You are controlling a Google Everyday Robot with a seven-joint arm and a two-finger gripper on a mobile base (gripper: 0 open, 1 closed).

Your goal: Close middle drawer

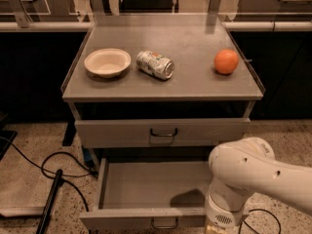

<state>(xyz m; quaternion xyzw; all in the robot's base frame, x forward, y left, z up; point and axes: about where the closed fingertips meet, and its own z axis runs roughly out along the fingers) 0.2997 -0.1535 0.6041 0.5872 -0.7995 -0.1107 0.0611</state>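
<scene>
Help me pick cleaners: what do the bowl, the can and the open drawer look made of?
The bowl: cream and matte, plastic or ceramic; hard to say. The can: thin metal with a glossy printed wall and a shiny end. The middle drawer: dull grey sheet metal, judging by its thin walls. The gripper sits at its front right corner, cut by the picture's bottom edge.

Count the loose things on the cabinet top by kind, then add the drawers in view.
Bowl: 1
Can: 1
Orange: 1
Drawers: 2 (closed upper drawer, open middle drawer)
Total: 5
The claw is low at the picture's bottom edge, by the middle drawer's front right end.
</scene>
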